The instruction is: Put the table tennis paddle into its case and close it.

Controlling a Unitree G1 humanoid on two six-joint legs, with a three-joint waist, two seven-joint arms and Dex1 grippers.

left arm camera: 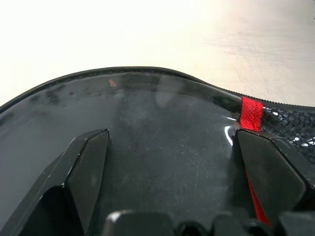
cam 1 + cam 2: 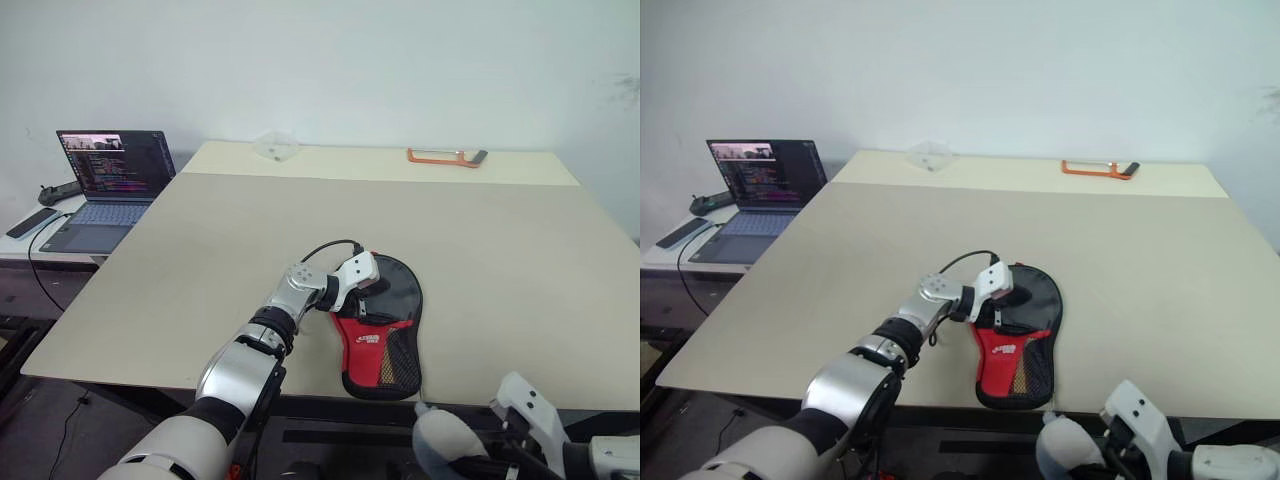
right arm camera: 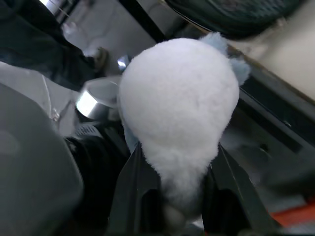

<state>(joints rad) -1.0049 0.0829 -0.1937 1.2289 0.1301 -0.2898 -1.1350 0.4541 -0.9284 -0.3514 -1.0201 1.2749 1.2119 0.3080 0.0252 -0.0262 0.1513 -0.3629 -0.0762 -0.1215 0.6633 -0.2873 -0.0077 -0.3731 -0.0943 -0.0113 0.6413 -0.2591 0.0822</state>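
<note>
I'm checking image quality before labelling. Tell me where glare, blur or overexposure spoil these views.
Left wrist view: the table behind the case is washed out to near white, and the clear panel carries a small glare spot. Right wrist view: the white fluffy thing between the fingers is soft and bright, its background blurred. Head views: evenly lit, sharp.
</note>
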